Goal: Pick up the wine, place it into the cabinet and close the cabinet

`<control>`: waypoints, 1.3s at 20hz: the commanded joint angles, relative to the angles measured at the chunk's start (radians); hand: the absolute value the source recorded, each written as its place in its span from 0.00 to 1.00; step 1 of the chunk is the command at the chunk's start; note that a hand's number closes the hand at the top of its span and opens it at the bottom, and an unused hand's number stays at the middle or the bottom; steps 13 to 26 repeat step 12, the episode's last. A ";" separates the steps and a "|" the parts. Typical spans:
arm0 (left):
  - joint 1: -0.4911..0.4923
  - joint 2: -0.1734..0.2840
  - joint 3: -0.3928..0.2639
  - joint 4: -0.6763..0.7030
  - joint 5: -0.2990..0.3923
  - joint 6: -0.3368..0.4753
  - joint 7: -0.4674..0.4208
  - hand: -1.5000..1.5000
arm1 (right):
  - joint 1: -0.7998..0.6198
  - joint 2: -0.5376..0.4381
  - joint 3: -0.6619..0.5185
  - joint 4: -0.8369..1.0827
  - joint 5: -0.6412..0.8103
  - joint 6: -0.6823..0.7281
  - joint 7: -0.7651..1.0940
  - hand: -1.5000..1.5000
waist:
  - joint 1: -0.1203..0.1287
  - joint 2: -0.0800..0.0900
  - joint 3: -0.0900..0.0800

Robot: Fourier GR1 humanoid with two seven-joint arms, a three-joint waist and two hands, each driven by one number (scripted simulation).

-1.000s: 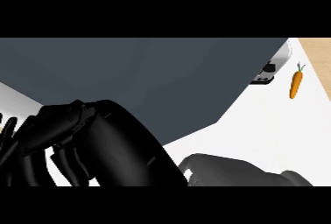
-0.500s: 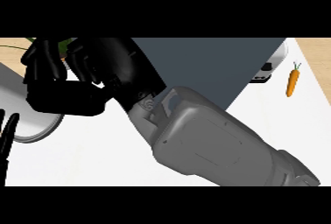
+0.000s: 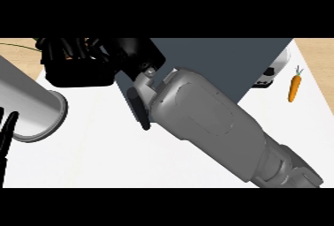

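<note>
My right hand (image 3: pixel 91 62) is high at the upper left, in front of the dark grey cabinet (image 3: pixel 222 57). Its fingers (image 3: pixel 65 47) are curled, and only thin brownish slivers show between them. The hand holds no wine. The grey right forearm (image 3: pixel 202 119) runs diagonally up from the lower right and covers the middle of the view. At the left edge the straight black fingers of my left hand (image 3: pixel 6 137) point up, holding nothing.
A pale grey cylinder (image 3: pixel 29 106) with a rimmed end lies at the left, beside the left hand. An orange carrot (image 3: pixel 295 88) lies on the white counter (image 3: pixel 98 163) at the right. A small white and black object (image 3: pixel 271 75) sits by the cabinet's right side.
The right hand has risen from low and close at the lower left to the upper left in front of the cabinet. The forearm now crosses the middle of the view.
</note>
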 commanded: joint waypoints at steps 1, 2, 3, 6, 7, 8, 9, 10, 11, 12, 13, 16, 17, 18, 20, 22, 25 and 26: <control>0.005 -0.009 0.005 0.003 -0.009 -0.009 -0.002 0.00 | 0.024 -0.051 -0.068 0.143 0.025 0.000 -0.065 1.00 | -0.015 0.030 0.019; -0.033 0.008 0.017 0.018 0.013 -0.011 0.028 0.00 | 0.001 -0.085 -0.088 0.132 0.005 0.018 -0.042 1.00 | -0.029 0.031 0.019; -0.021 -0.017 -0.014 0.017 -0.011 -0.004 0.009 0.00 | 0.023 -0.088 -0.065 0.162 0.028 0.018 -0.083 1.00 | -0.025 0.034 0.018; -0.031 -0.014 -0.006 0.003 -0.003 0.014 0.027 0.00 | 0.043 -0.123 -0.055 0.183 0.032 0.040 -0.122 1.00 | -0.032 0.036 0.019; -0.003 -0.013 -0.001 -0.020 0.003 0.012 0.026 0.00 | 0.024 -0.143 -0.061 0.218 0.049 0.039 -0.130 1.00 | -0.011 0.036 0.019; -0.023 0.004 -0.002 -0.042 -0.004 0.017 0.043 0.00 | -0.013 -0.124 -0.067 0.224 0.045 0.038 -0.119 1.00 | -0.014 0.033 0.019; -0.023 -0.010 -0.008 -0.015 -0.010 0.013 0.030 0.00 | -0.013 -0.112 -0.069 0.229 0.047 0.025 -0.132 1.00 | -0.020 0.034 0.018; -0.040 -0.005 0.005 -0.018 0.005 0.015 0.041 0.00 | -0.002 -0.105 -0.048 0.245 0.057 0.035 -0.146 1.00 | -0.023 0.036 0.018; -0.027 -0.015 -0.001 -0.027 -0.004 0.031 0.037 0.00 | 0.014 -0.117 -0.060 0.239 0.045 0.046 -0.161 1.00 | -0.024 0.035 0.019; -0.046 -0.008 0.021 -0.003 0.008 0.029 0.044 0.00 | 0.001 -0.095 -0.053 0.230 0.055 0.018 -0.145 1.00 | -0.037 0.031 0.019; -0.046 -0.008 0.021 -0.003 0.008 0.029 0.044 0.00 | 0.001 -0.095 -0.053 0.230 0.055 0.018 -0.145 1.00 | -0.037 0.031 0.019; -0.046 -0.008 0.021 -0.003 0.008 0.029 0.044 0.00 | 0.001 -0.095 -0.053 0.230 0.055 0.018 -0.145 1.00 | -0.037 0.031 0.019; -0.046 -0.008 0.021 -0.003 0.008 0.029 0.044 0.00 | 0.001 -0.095 -0.053 0.230 0.055 0.018 -0.145 1.00 | -0.037 0.031 0.019; -0.046 -0.008 0.021 -0.003 0.008 0.029 0.044 0.00 | 0.001 -0.095 -0.053 0.230 0.055 0.018 -0.145 1.00 | -0.037 0.031 0.019; -0.046 -0.008 0.021 -0.003 0.008 0.029 0.044 0.00 | 0.001 -0.095 -0.053 0.230 0.055 0.018 -0.145 1.00 | -0.037 0.031 0.019; -0.046 -0.008 0.021 -0.003 0.008 0.029 0.044 0.00 | 0.001 -0.095 -0.053 0.230 0.055 0.018 -0.145 1.00 | -0.037 0.031 0.019; -0.046 -0.008 0.021 -0.003 0.008 0.029 0.044 0.00 | 0.001 -0.095 -0.053 0.230 0.055 0.018 -0.145 1.00 | -0.037 0.031 0.019; -0.046 -0.008 0.021 -0.003 0.008 0.029 0.044 0.00 | 0.001 -0.095 -0.053 0.230 0.055 0.018 -0.145 1.00 | -0.037 0.031 0.019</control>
